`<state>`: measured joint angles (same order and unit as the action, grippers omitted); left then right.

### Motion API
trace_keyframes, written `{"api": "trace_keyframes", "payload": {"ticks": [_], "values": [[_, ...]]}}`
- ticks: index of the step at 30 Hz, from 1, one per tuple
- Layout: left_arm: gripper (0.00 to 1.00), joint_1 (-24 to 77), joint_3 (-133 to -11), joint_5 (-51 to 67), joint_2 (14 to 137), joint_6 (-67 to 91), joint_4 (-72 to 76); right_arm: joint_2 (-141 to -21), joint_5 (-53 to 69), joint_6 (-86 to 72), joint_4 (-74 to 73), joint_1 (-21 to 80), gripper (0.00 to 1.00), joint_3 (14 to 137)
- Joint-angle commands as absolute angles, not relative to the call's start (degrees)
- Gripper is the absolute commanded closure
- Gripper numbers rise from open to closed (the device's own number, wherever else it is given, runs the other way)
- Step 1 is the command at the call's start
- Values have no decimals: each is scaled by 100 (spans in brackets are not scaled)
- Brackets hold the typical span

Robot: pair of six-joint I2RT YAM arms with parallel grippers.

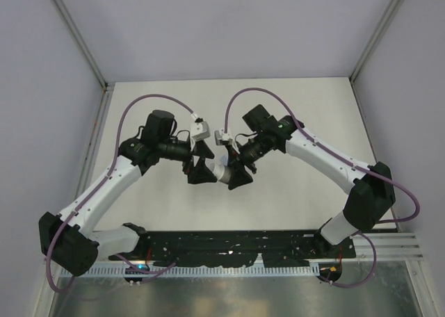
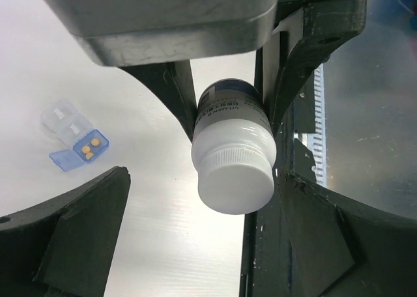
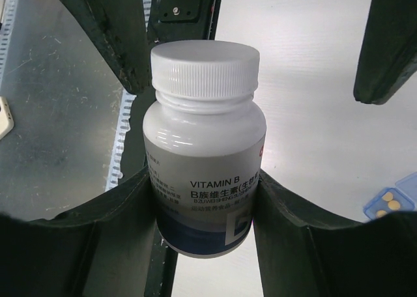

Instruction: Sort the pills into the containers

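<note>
Above the middle of the bench [image 1: 278, 108], between the two arms, we see the bottle [image 3: 205, 147] held off the surface. As far as the top view shows, its long axis lies close to level and runs from one hand to the other. The white cap [image 3: 204, 66] points toward the left hand [image 2: 202, 180], and the bottom, with a dark blue band, points back toward the right hand [image 3: 205, 193]. In the left wrist view the cap faces almost straight at the camera and a little downward. The label with the words VITAMIN B is turned to the right wrist camera.

The right hand is closed on the bottle. Its two fingers [image 3: 117, 225] press the lower half of the body from both sides, and the bottle fills the gap between them.

The left hand is wide open and it holds nothing. Its fingers [image 2: 71, 232] stand on either side of the cap. One is well apart from it, the other is near, and we cannot tell if that one touches.

On the bench, well apart from both hands, lies a small clear box [image 2: 62, 118] with a blue part at one end, standing open. A few yellow pills [image 2: 91, 147] sit in the blue part.
</note>
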<state>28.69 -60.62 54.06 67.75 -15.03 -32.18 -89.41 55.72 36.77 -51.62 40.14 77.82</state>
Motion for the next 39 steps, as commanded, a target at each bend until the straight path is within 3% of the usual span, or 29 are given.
{"api": "trace_keyframes", "payload": {"ticks": [1, 19, 30, 39], "values": [[1, 2786, -6293, 5634, 6689, -1170, -2980, -8622, 5441, 3454, -4764, 4052, 94, 7761], [0, 2092, -6583, 5924, 6864, 569, -2497, -8368, 4589, 3006, -4219, 4069, 94, 7664], [1, 1863, -6855, 5924, 7523, 2363, -2312, -7805, 2831, 2408, -3033, 4289, 94, 7234], [16, 1863, -7057, 5801, 7769, 2883, -2338, -7822, 1864, 2215, -2725, 4447, 94, 7216]]}}
